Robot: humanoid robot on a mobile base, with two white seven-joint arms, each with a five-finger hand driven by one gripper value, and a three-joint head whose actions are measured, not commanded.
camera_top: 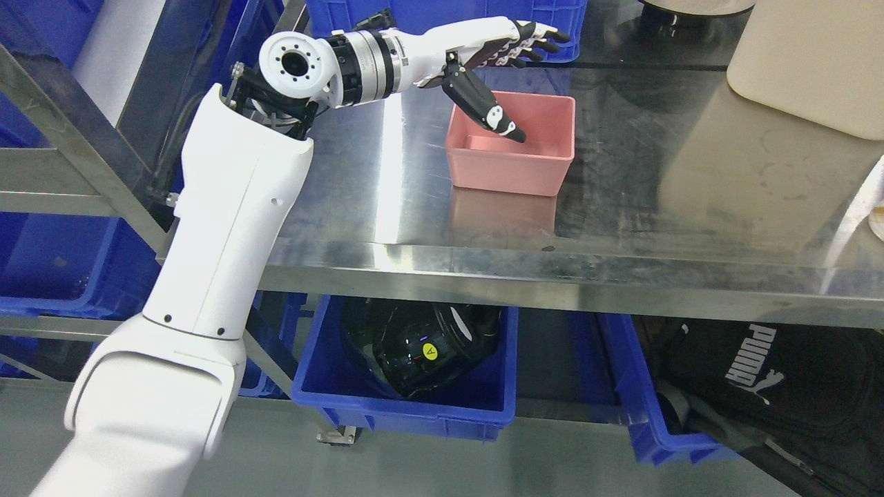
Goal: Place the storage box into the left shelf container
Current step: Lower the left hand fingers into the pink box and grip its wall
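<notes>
A pink storage box [511, 166] stands open-topped on the steel table [387, 214], and what I can see of its inside holds nothing. My left hand [514, 65] reaches over the box's far left corner with the fingers stretched out flat beyond its back rim. The thumb [483, 107] points down into the box's left side. The hand is open and grips nothing. On the left stands a metal shelf [48, 186] with blue containers [48, 266] on its levels. My right arm does not show.
A blue crate [449, 14] sits at the table's back edge, a beige container [815, 62] at the back right. Under the table, a blue bin [407, 373] holds a black helmet-like object, and a black bag [766, 386] lies at the lower right.
</notes>
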